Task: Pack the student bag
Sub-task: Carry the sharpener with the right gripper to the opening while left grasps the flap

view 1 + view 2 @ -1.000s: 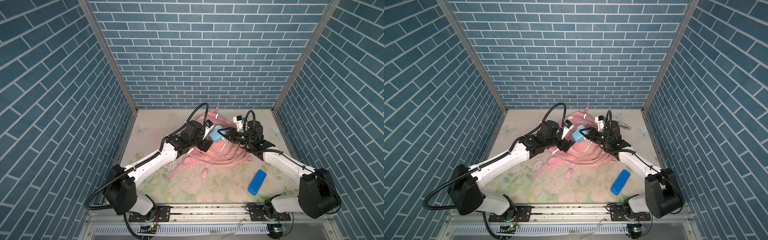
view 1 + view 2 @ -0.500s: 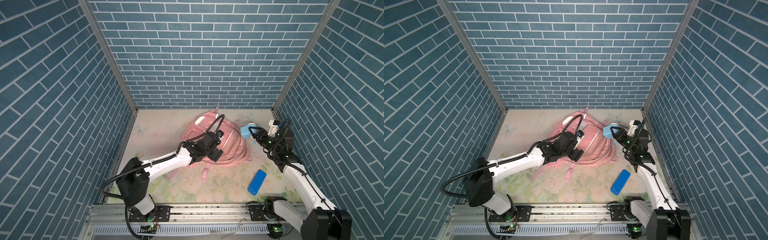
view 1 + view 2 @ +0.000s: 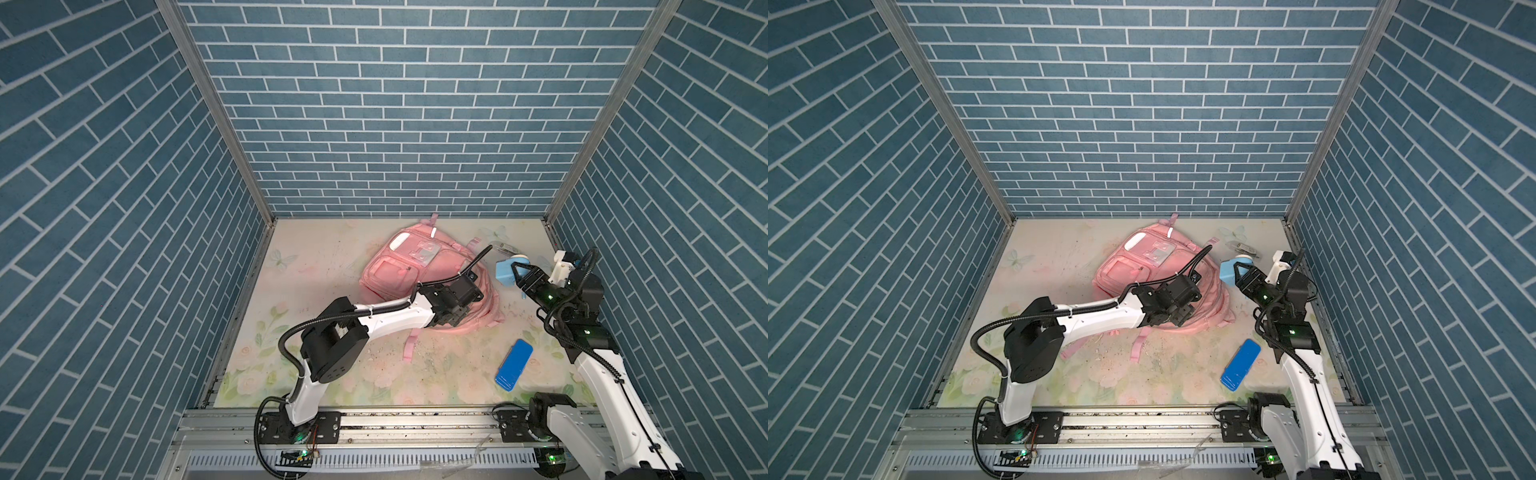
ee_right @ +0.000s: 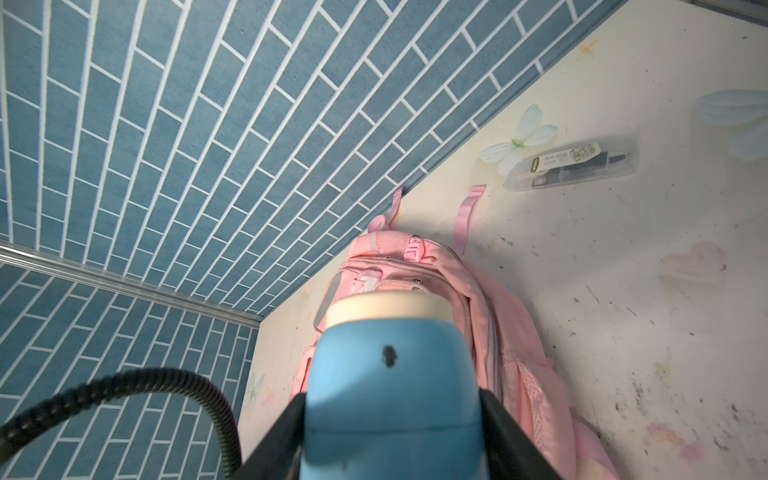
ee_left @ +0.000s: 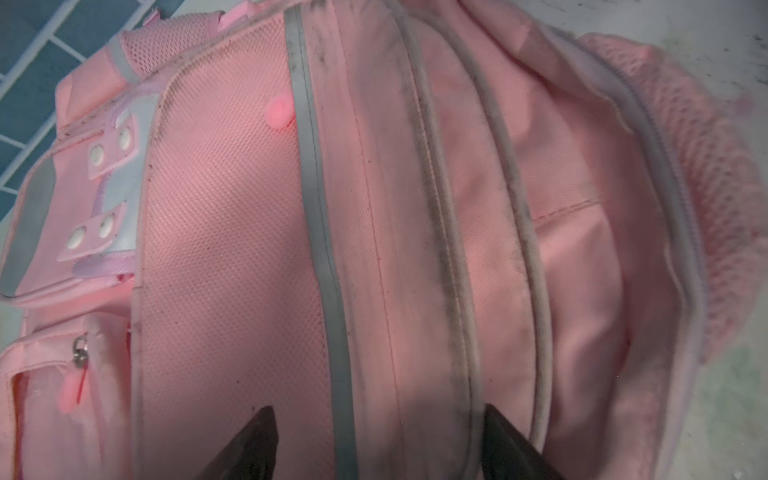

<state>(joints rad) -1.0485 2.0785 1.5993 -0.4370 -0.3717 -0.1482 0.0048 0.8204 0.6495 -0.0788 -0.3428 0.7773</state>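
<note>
The student bag (image 3: 399,270) (image 3: 1133,270) is a pink backpack lying flat at the back of the floor, pockets up. My left gripper (image 3: 455,318) (image 3: 1177,318) points down onto its near right edge. In the left wrist view the student bag (image 5: 232,249) fills the frame and my left gripper (image 5: 378,436) is open, its dark fingertips (image 5: 257,440) standing either side of a fabric ridge beside a grey-edged zip. Right of the bag, my right gripper (image 3: 519,279) (image 3: 1239,277) (image 4: 390,436) is shut on a light blue container (image 3: 508,272) (image 4: 390,374) with a cream lid, held off the floor.
A blue pencil case (image 3: 514,364) (image 3: 1241,365) lies on the floor at the front right. A clear case of pens (image 4: 569,164) (image 3: 505,249) lies near the back wall, behind the blue container. Blue brick walls close in three sides. Pink straps (image 3: 409,347) trail toward the front.
My right gripper has carried the blue container from over the bag out to the right. My left gripper has come down from above the bag's middle to its near right edge.
</note>
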